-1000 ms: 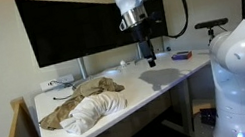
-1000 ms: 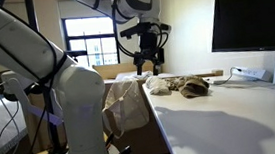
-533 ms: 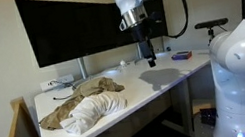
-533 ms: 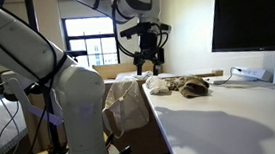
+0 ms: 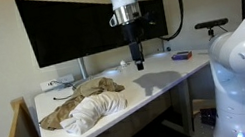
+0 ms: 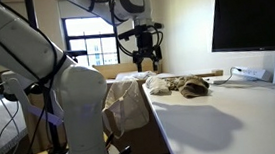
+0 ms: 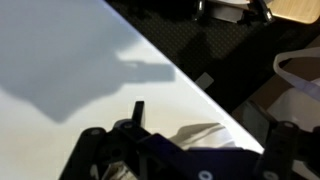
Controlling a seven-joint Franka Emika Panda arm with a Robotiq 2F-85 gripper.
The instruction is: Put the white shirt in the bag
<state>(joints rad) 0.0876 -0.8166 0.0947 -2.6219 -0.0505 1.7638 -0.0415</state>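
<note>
White wrinkly fabric shirt (image 5: 97, 107) lies bunched on white desk (image 5: 165, 76) in an exterior view, touching tan-brown cloth garment (image 5: 78, 94). Black gripper (image 5: 139, 63) hangs above the desk, well apart from shirt, with black monitor (image 5: 65, 28) behind. In an exterior view, shirt (image 6: 158, 82) sits at the desk's far end, with white bag (image 6: 128, 103) just beside the desk edge. Gripper (image 6: 148, 58) jaws wide, empty. Wrist view: fingers (image 7: 92, 140) spread wide, nothing between.

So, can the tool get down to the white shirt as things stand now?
Probably yes. The tool hangs open above the table, off to one side of the white shirt, and nothing stands between them. The tan garment lies against the shirt, not over its top.
</note>
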